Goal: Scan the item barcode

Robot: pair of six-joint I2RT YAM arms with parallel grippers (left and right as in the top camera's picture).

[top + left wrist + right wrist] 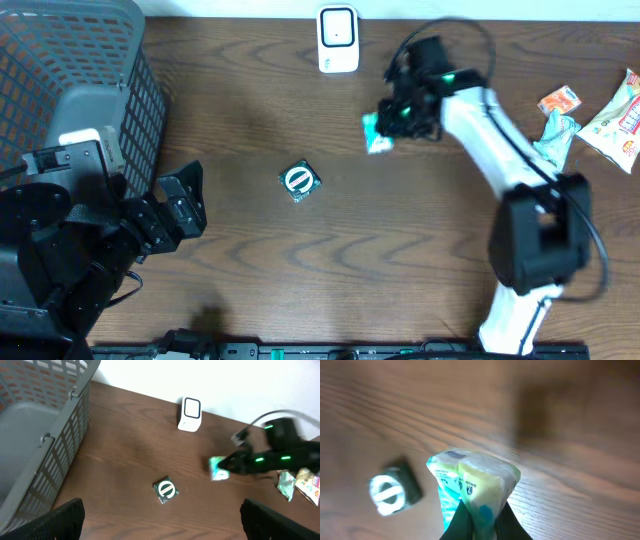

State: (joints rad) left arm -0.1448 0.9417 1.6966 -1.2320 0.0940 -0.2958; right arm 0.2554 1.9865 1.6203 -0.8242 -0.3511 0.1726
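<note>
Fingers of the right arm (pixel 457 530) are clenched on a small soft packet (pixel 475 480), pinching its lower end so that the rest stands up out of the grip, lifted off the brown wooden tabletop (pixel 420 280). The packet is crinkled plastic, teal on one side and pale yellow-white on the other, with tiny print too blurred to read. Just beyond these fingers, near the tabletop's far edge, stands a white scanner (pixel 338 38) with a pale, dark-rimmed window, apart from the packet. Between the two arms lies a small dark green square item (pixel 299 181) bearing a white round logo.

Fingers of the left arm (pixel 185 205) are spread wide, grasping nothing. Beside them stands a grey mesh basket (pixel 70 70); inside, only its plain grey floor shows.
</note>
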